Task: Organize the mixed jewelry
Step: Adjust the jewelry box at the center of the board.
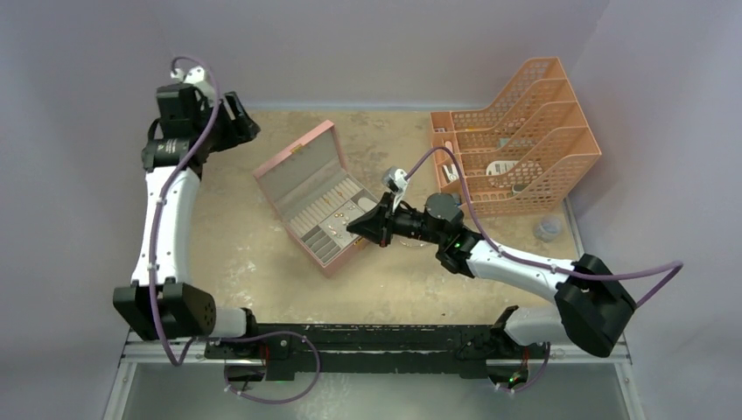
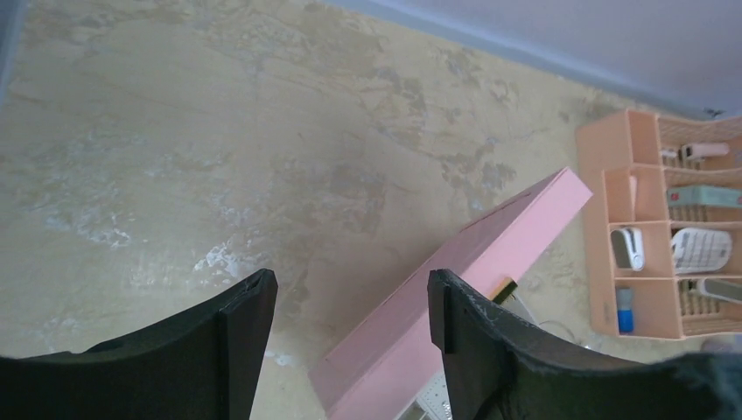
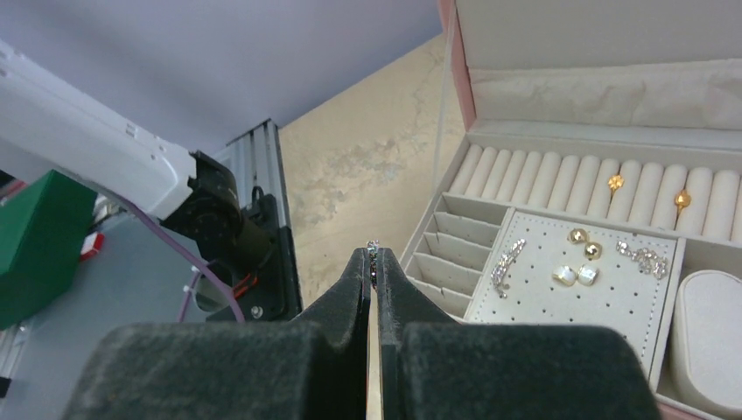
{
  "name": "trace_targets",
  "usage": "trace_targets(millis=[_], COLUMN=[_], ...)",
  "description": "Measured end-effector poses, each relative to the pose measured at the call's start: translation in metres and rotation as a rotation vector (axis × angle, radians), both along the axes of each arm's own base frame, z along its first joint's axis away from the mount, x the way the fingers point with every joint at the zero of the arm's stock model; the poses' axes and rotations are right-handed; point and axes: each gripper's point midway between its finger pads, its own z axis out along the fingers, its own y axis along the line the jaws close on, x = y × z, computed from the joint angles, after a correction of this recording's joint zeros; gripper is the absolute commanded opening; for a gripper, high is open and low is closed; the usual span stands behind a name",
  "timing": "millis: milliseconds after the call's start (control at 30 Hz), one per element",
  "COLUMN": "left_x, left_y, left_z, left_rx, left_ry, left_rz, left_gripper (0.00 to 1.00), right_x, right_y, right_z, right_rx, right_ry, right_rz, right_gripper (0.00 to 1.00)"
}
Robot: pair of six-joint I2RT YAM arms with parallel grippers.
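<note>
The right gripper (image 3: pixel 372 262) has its two padded black fingers pressed together, pinching a tiny metal piece (image 3: pixel 372 248) at the very tips. It is thin and glittery, perhaps a ring, though it is too small to be sure. In the top view this hand sits at the near edge of the open pink box (image 3: pixel 466 83).

Inside the box the sorting looks well under way. Two gold studs (image 3: pixel 616 182) sit tucked between the soft grey ring rolls (image 3: pixel 542 179). The flat perforated pad (image 3: pixel 560 302) carries round gold earrings (image 3: pixel 584 244), pearly square ones (image 3: pixel 575 275) and a silvery chain-like piece (image 3: pixel 506 264), with a second sparkly cluster (image 3: pixel 645 258) at its right edge. The narrow slanted slots (image 3: pixel 451 254) and the smooth oval cushion (image 3: pixel 709 337) look bare. The pinched piece has yet to be placed, probably in the rolls. Whether more jewelry lies on the table (image 2: pixel 175 131) cannot be told.

The left gripper (image 2: pixel 350 280) hangs far off at the back left, fingers spread apart and holding nothing, above the mottled sandy tabletop. A peach mesh organizer (image 1: pixel 525 131) of rigid plastic stands at the far right.
</note>
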Motion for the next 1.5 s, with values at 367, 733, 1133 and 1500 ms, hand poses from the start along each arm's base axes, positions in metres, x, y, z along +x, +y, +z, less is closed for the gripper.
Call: trace_targets(millis=[367,733,1133,1500], left_x=[-0.128,-0.155,-0.127,-0.122], left_y=[-0.007,-0.027,-0.052,-0.053], left_z=[0.014,-0.154,-0.186,-0.184], left_rx=[-0.092,-0.314,-0.387,-0.256], left_ry=[-0.177,0.157,0.171,0.157], left_rz=[0.040,0.116,0.045,0.165], left_gripper=[0.62,0.54,0.51,0.48], right_x=[0.019,0.032,0.047,0.054], right_y=[0.002,0.006,0.018,0.021], right_z=[0.050,0.035,0.023,0.015], right_rx=[0.099,0.087,0.050,0.021], right_ry=[-0.059,-0.051,-0.040,-0.060], right_rz=[-0.037,-0.045,-0.047,-0.049], right_gripper=[0.00,0.00,0.00,0.00])
